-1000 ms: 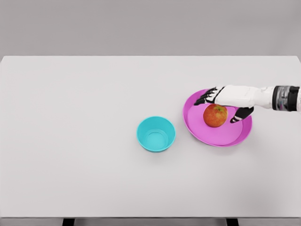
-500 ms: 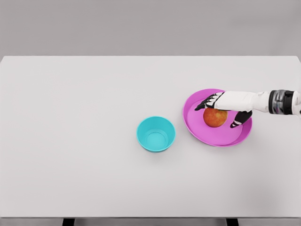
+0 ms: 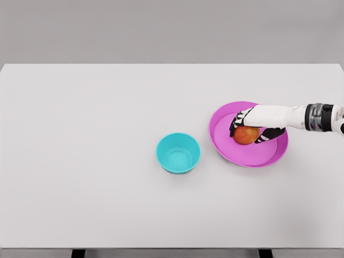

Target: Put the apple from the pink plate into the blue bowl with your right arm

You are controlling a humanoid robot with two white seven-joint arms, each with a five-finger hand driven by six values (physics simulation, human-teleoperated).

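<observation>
On the pink plate (image 3: 231, 145), the right hand (image 3: 257, 122) grasps the apple (image 3: 245, 135), the blue bowl (image 3: 178, 153) well apart to its left.

White arm (image 3: 285, 115), black-tipped fingers (image 3: 236, 121)

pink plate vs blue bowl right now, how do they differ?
The pink plate is wide and shallow; the blue bowl is narrower with taller walls. The plate holds the apple, with the right hand curled around it; the bowl is empty and nothing touches it. The plate sits right of the bowl, with a gap between them. Both are round and rest on the white table.
</observation>
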